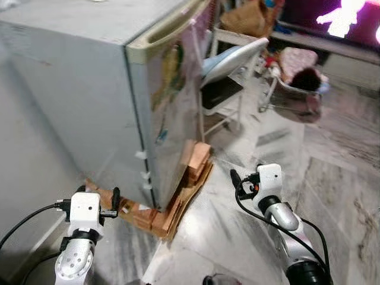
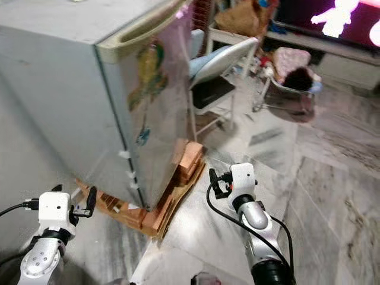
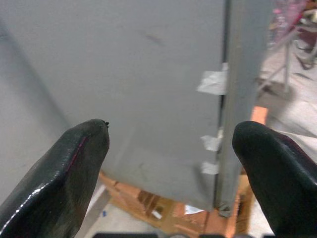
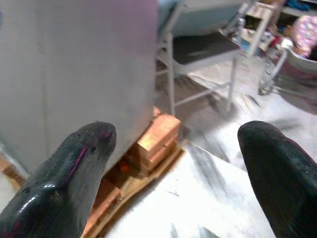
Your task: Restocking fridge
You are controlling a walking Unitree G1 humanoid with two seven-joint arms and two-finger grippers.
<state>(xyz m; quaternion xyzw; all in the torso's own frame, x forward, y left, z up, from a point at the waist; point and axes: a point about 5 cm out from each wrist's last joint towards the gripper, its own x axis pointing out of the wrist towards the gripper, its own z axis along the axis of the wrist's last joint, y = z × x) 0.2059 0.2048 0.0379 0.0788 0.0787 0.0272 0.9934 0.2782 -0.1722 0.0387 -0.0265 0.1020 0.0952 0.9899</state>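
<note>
A grey fridge (image 1: 83, 89) stands before me with its stickered door (image 1: 175, 101) closed and a cream handle (image 1: 169, 29) along the top edge. Strips of tape (image 3: 212, 82) sit along the door seam. My left gripper (image 1: 98, 191) hangs low beside the fridge's side wall, near its bottom corner. In the left wrist view it (image 3: 171, 144) is open and holds nothing. My right gripper (image 1: 246, 173) is low over the floor, in front of the door and apart from it. It (image 4: 176, 148) is open too, with nothing between its fingers.
The fridge rests on orange bricks (image 1: 199, 157) and flattened cardboard (image 1: 178, 208) that jut onto the marble floor (image 1: 332, 154). A white metal chair (image 1: 222, 95) stands close beside the door. Farther right are a bouncer seat (image 1: 300, 74) and a lit TV (image 1: 344, 18).
</note>
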